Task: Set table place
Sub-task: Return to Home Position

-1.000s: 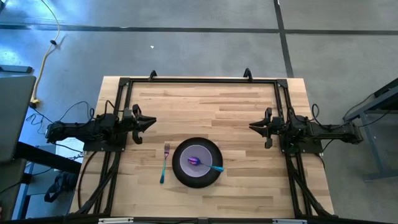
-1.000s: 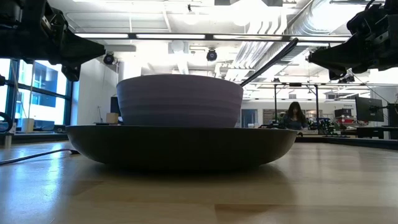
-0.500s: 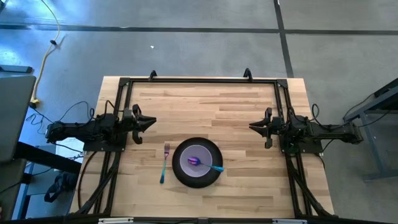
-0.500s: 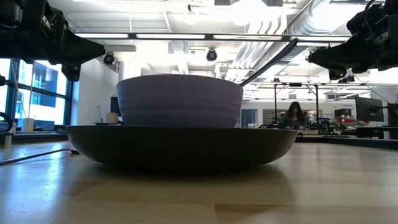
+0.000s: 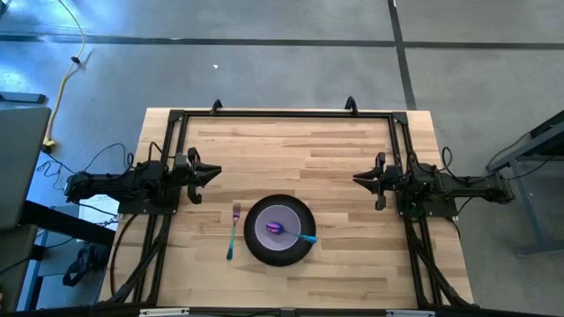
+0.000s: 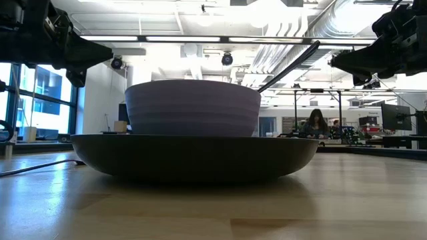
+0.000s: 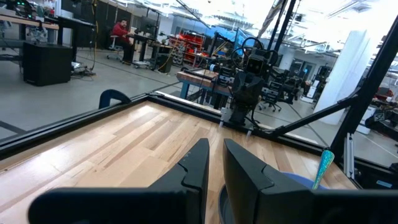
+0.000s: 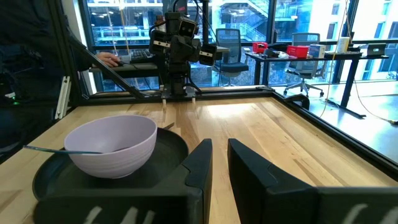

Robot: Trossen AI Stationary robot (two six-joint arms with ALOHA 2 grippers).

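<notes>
On the table (image 5: 335, 150), near its front edge, sits a round black plate (image 5: 256, 246) with a lavender bowl (image 5: 269, 220) standing in its middle. A spoon (image 5: 305, 237) has its purple end inside the bowl, and its teal handle leans on the rim toward the right. A purple-and-teal fork (image 5: 233, 231) lies flat on the wood just left of the plate. My left gripper (image 5: 216, 173) hovers at the left edge and my right gripper (image 5: 357, 180) at the right edge. Both are shut, pointing level at each other, holding nothing.
A black rail frame (image 5: 282, 113) runs round the tabletop. Bare wood (image 5: 291, 150) stretches between the two grippers and toward the far edge. In the low view a person (image 6: 315, 123) sits far off in the room beyond the table.
</notes>
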